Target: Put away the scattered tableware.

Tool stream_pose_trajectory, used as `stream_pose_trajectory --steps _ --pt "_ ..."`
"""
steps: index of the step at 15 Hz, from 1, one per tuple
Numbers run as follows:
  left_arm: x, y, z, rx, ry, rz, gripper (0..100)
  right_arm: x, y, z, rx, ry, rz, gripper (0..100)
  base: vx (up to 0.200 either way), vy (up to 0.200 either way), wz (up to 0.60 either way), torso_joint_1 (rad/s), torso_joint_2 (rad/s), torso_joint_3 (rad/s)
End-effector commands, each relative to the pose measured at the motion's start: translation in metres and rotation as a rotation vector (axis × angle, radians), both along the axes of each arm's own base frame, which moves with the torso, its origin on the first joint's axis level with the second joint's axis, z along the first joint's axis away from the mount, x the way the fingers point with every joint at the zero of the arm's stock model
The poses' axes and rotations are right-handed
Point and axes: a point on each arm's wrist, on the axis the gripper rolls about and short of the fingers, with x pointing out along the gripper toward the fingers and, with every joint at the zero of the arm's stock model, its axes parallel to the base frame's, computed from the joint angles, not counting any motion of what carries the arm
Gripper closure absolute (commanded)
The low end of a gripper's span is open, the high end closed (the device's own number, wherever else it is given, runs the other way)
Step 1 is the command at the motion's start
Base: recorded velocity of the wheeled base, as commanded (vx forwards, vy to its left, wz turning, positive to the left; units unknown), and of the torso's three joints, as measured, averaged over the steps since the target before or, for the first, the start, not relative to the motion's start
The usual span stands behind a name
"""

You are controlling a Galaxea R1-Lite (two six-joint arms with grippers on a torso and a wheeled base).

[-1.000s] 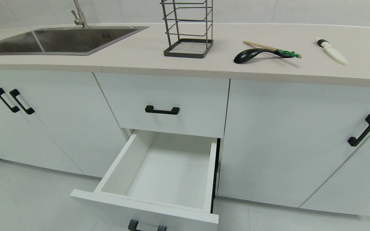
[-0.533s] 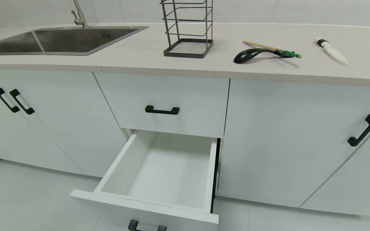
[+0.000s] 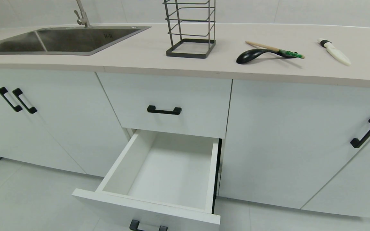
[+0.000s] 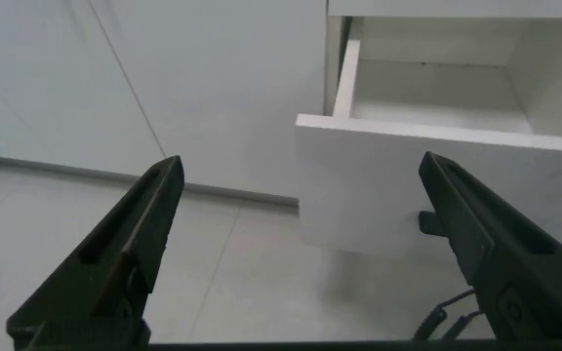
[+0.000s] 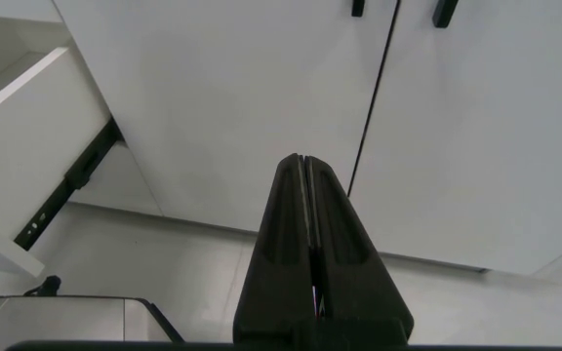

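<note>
White lower drawer point(image 3: 146, 205) is pulled out toward us, and the inside looks bare. Down low in front of it, our left gripper point(image 4: 301, 161) hangs over the floor point(image 4: 213, 263) with its fingers point(image 4: 154, 214) spread wide, nothing between them, pointing at the drawer's front panel. Our right gripper point(image 5: 302, 161) is off to the right of the drawer, fingers pressed together with nothing in them, facing the white cabinet doors point(image 5: 261, 88).

Right above the open drawer we've got the upper drawer point(image 3: 164, 96), shut, black handle on it. Then the pale countertop point(image 3: 124, 61).

The tableware is all up there, right of centre. The black spoon point(image 3: 252, 55) lies with its bowl to the left, and the wooden stick point(image 3: 268, 47) with a green end lies across its handle, touching it. Further right, well apart from those two, is the white utensil point(image 3: 336, 54) with a black band.

A dark wire rack point(image 3: 190, 53) stands upright near the middle of the counter, and the steel sink point(image 3: 59, 38) with its tap point(image 3: 82, 14) is at the far left.
</note>
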Motion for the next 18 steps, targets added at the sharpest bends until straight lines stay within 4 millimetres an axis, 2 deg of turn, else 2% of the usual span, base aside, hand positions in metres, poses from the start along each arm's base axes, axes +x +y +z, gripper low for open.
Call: stream_pose_trajectory --steps 1,10,13,17,18 --pt "0.0003 -0.0005 -0.0021 0.013 0.021 -0.022 0 0.0000 0.0000 0.0000 -0.001 0.000 0.002 100 0.000 0.000 0.00 0.000 0.00 0.000" --pt "0.0002 -0.0007 -0.0031 -0.022 0.032 -0.040 0 0.0000 -0.0001 0.0000 0.010 0.000 -0.004 100 0.000 0.000 0.00 0.000 0.00 0.000" --pt "0.0002 -0.0007 -0.0031 -0.022 0.032 -0.040 0 0.0000 -0.0001 0.0000 0.010 0.000 -0.004 100 0.000 0.000 0.60 0.001 0.00 0.004" --pt "0.0002 -0.0007 -0.0031 -0.024 0.032 -0.040 0 0.0000 -0.0001 0.0000 0.010 0.000 -0.004 100 0.000 0.000 0.00 0.000 0.00 0.000" --pt "0.0002 -0.0007 -0.0031 -0.024 0.032 -0.040 0 0.0000 -0.0001 0.0000 0.010 0.000 -0.004 100 0.000 -0.200 0.00 0.002 0.00 0.002"
